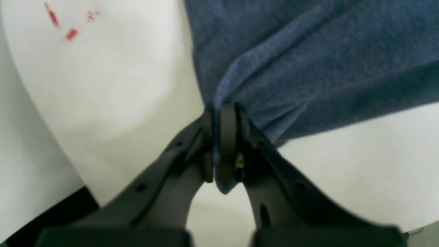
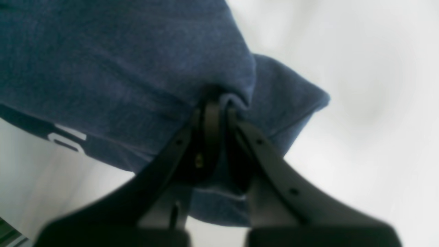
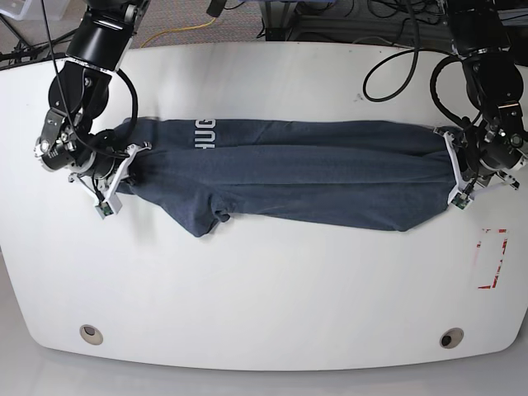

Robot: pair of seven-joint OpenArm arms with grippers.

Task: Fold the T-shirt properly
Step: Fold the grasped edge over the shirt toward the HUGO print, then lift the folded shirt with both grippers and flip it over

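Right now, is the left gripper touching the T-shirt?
Touching: in the left wrist view, the left gripper is shut on a bunched fold of the T-shirt.

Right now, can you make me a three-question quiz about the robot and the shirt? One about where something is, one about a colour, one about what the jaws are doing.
1. Where do the red marks sit on the table in the base view?
A. near its right edge
B. under the shirt
C. near its left edge

2. What colour is the T-shirt?
A. red
B. dark blue
C. yellow

3. What are the jaws of the left gripper and the right gripper doing?
A. both wide open
B. one open, one shut
C. both shut on cloth

Answers:
1. A, the red marks lie on the bare white top by the right edge, apart from the shirt.
2. B, the cloth is heathered dark blue with white letters.
3. C, each wrist view shows the jaws pinching a bunch of fabric at one end of the stretched shirt.
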